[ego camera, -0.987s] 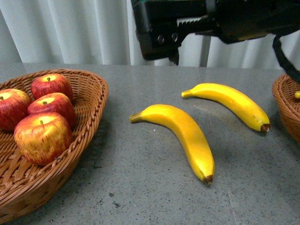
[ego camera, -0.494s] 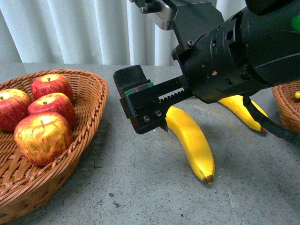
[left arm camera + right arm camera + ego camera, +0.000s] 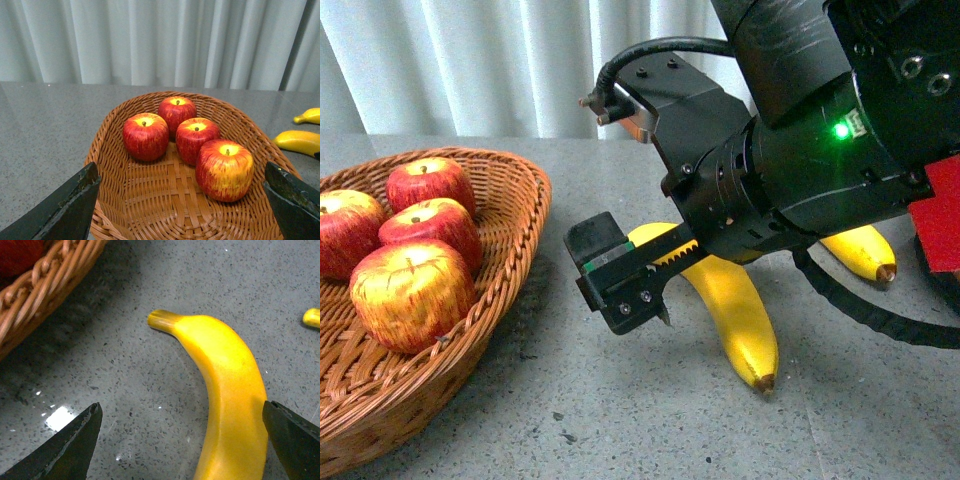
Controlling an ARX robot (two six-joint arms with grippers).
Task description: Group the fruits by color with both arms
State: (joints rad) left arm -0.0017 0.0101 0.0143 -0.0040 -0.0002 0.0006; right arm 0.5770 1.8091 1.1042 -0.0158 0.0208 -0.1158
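Several red apples (image 3: pixel 412 290) (image 3: pixel 225 169) lie in the wicker basket (image 3: pixel 515 250) (image 3: pixel 107 145) at the left. Two yellow bananas rest on the grey table: the near banana (image 3: pixel 745 325) (image 3: pixel 227 380) and the far banana (image 3: pixel 865 252) (image 3: pixel 310 116), the latter mostly hidden by the arm. My right gripper (image 3: pixel 625 285) (image 3: pixel 182 447) is open and low over the near banana's stem half. One finger sits beside the banana's far flank and the other stands out over bare table. My left gripper (image 3: pixel 182 207) is open above the basket's near end, holding nothing.
The basket's rim (image 3: pixel 45 280) is close to the right gripper. White curtains (image 3: pixel 470 60) hang behind the table. The right arm's black body (image 3: pixel 800 150) and cable fill the upper right of the front view.
The right arm has come down from the top of the front view. Its gripper now sits low at the near banana, and the arm hides most of the far one.
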